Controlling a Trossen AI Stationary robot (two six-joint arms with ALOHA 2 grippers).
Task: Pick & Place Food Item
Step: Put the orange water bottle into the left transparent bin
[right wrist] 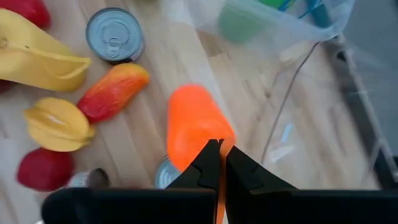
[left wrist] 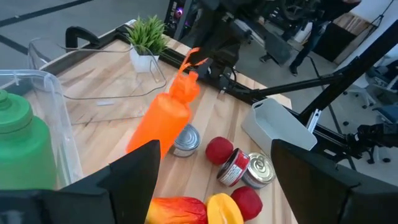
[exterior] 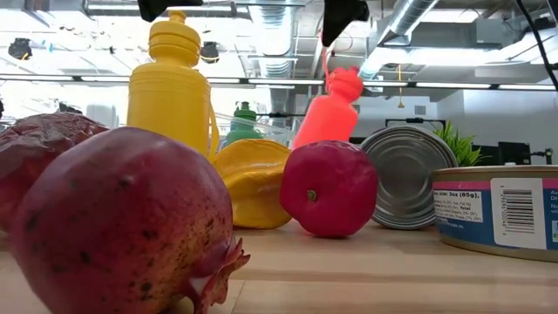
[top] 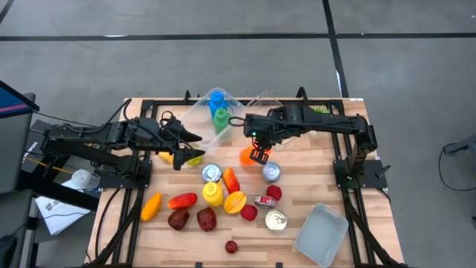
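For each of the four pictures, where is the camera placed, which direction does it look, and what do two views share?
High view: above the table, looking straight down; both arms show.
Low view: at table-top height, looking level past a pomegranate; arm parts hang at the top edge.
Left wrist view: on the left arm, looking across the table; its own open fingers show.
Right wrist view: on the right arm, looking down; its fingers pinch the strap.
Shared: the orange bottle, seen in all four views.
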